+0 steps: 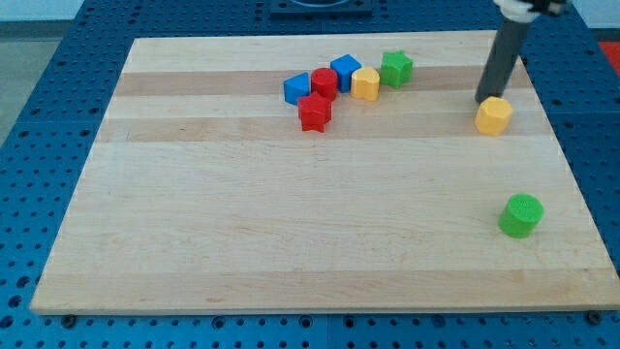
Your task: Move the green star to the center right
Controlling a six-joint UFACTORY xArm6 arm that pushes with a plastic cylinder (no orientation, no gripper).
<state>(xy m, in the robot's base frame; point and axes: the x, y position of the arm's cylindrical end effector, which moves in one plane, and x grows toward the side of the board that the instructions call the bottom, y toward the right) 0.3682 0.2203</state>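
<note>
The green star (pixel 396 68) lies near the view's top, right of centre, at the right end of a cluster of blocks. My tip (pixel 481 99) is far to the star's right, touching the upper left of a yellow hexagon block (pixel 494 115). The rod rises from there toward the view's top right. The star touches a yellow block (pixel 365 83) on its left.
The cluster also holds a blue cube (pixel 345 70), a red cylinder (pixel 325 82), a blue block (pixel 296 88) and a red star (pixel 315 112). A green cylinder (pixel 521 214) stands at the view's lower right. The wooden board (pixel 194 242) has edges all round.
</note>
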